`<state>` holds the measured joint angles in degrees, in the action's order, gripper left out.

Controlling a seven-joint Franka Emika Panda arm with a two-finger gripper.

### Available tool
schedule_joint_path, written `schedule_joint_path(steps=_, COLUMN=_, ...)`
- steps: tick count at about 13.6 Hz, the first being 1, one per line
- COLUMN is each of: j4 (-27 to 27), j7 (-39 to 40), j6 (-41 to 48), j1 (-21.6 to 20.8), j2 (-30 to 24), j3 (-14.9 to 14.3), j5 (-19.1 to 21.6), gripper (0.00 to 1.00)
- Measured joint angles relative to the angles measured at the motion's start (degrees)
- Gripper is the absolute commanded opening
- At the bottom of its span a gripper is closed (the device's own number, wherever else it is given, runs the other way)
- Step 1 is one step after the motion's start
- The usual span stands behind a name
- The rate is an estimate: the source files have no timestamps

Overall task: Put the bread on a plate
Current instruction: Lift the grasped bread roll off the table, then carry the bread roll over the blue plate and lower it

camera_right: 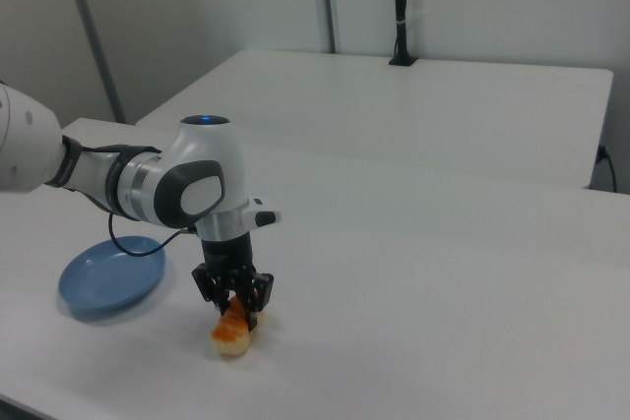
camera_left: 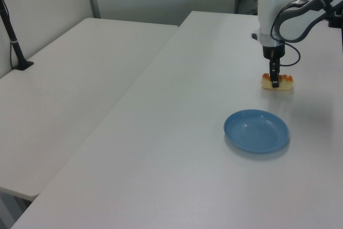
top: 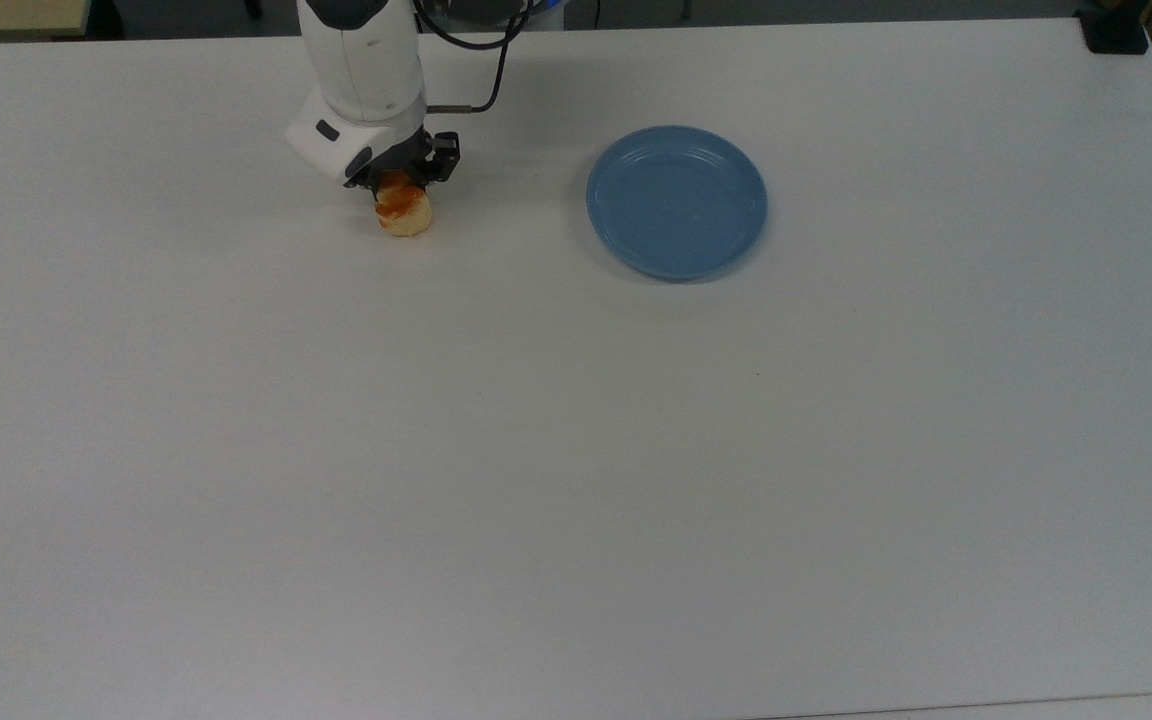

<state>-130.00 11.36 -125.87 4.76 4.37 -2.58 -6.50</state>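
Observation:
The bread [top: 404,215], a pale-yellow roll with orange-brown glaze, lies on the white table toward the top view's upper left. My gripper [top: 394,185] has come down over its far end and hides that part of it. In the right view the fingers stand on either side of the bread [camera_right: 231,336], half open and closing, with the gripper [camera_right: 236,310] low over the table. The left view shows the gripper [camera_left: 275,82] upright over the middle of the bread [camera_left: 284,83]. The blue plate [top: 676,200] sits empty to the top view's right of the bread, about a plate's width away.
A black clamp base [top: 1116,30] sits at the table's far right corner in the top view. In the left view a second white table [camera_left: 69,79] adjoins on the left, with a black post [camera_left: 13,41] on it. The arm's cable [top: 481,70] loops behind the wrist.

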Motion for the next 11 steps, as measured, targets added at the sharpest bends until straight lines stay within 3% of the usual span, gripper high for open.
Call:
schedule_joint_path(steps=3, j4=3.1, j7=-0.3, j6=2.5, j1=0.0, j2=-0.1, j3=0.0, j5=0.0, gripper=0.27)
schedule_joint_path(steps=9, j4=8.9, j7=-0.4, j6=6.3, j1=-0.3, j2=-0.1, j3=0.0, j5=0.0, gripper=0.27)
schedule_joint_path(steps=11, j4=11.5, j7=-2.1, j6=7.7, j1=-2.2, j2=0.0, j3=0.1, j5=0.0, gripper=0.28)
